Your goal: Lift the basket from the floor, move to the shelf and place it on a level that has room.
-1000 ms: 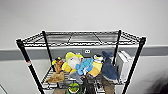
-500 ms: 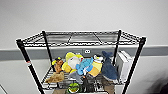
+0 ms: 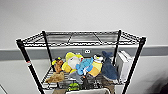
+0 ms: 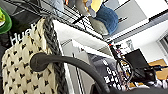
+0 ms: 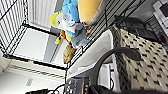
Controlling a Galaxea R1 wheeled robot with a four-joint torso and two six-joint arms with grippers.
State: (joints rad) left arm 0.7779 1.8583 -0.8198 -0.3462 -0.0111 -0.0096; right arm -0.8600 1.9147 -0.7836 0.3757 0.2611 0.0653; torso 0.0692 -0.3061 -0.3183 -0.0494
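Basket [image 4: 22, 70]: nearest of all, cream weave with small dark marks and a dark braided rim. It fills the close part of both wrist views, raised to just under the toy tier. In the head view a pale strip of it [image 3: 87, 91] peeks in at 6 o'clock.
Left gripper: its dark curved finger [image 4: 62, 62] crosses the basket's side in the left wrist view.
Right gripper: its dark curved finger [image 5: 112, 53] arcs over the rim in the right wrist view.
Shelf [image 3: 25, 56]: black wire rack straight ahead, thin posts at its corners, just beyond the basket.
Plush toys [image 3: 83, 66]: crowded on the tier above the basket, yellow, light blue and dark blue among them; seen from below in the wrist views.
White box [image 3: 122, 63]: standing on that same tier at about 3 o'clock from the toys.
Level [image 3: 82, 38]: top wire grid, at 12 o'clock above the toys.
Wall [image 3: 82, 15]: pale, farthest back, with a grey band behind the rack.
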